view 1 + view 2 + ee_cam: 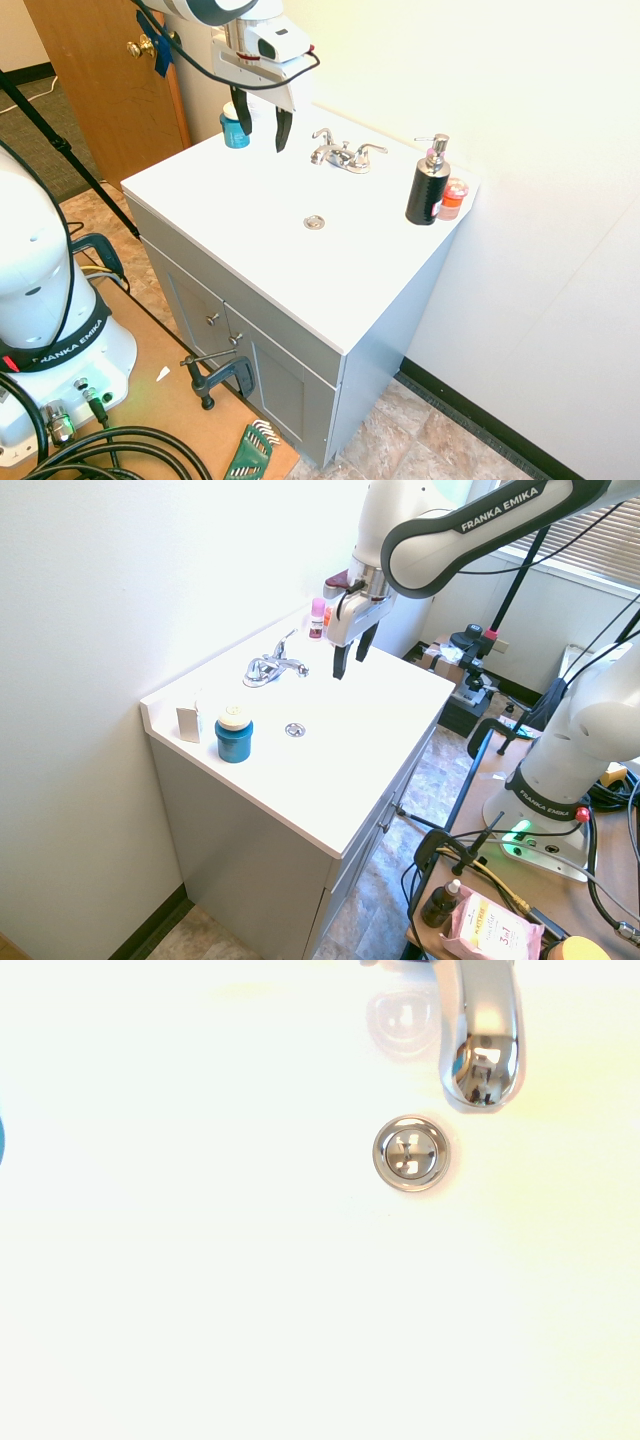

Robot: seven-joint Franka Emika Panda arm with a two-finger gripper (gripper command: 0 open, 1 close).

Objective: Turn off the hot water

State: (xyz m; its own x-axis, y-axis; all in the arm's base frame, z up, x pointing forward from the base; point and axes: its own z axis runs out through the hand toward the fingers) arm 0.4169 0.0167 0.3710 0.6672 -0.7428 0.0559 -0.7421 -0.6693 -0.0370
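Observation:
A chrome two-handled faucet (344,156) (270,668) stands at the back of the white vanity top (250,230). Its hot-water control is the left lever (323,136), on the side of the blue jar. The matching right lever (370,151) points toward the soap bottles. No water is visible. My gripper (262,122) (350,655) hangs open and empty above the counter, in front of the faucet, apart from both levers. In the wrist view the short spout (485,1040) shows above the round drain (411,1153).
A blue jar with a pale lid (235,127) (234,738) stands left of the faucet. A black soap dispenser (428,185) and a pink-orange container (453,197) stand to the right. The drain (314,221) (295,730) sits mid-counter. The wall runs right behind the faucet.

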